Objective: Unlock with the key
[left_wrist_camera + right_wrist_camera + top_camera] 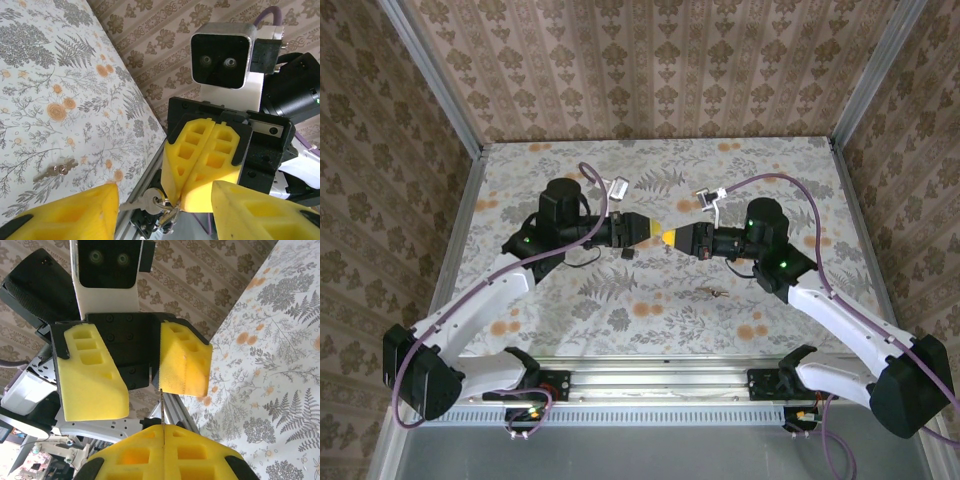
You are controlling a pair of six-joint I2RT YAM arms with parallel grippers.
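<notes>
R claw (pixel 182 192) pinching key (pixel 144 201), dangling in L-wrist view; L claw (pixel 142 392) spread; metal bit (pixel 712 292) loose on worktop (pixel 640 325).

Item: key (pixel 143 203). Small silver-coloured metal key on a thin wire ring. Hangs clear of the table from the tips of the right gripper (pixel 181 196), whose yellow fingers are pressed together. Blade roughly level.
</notes>
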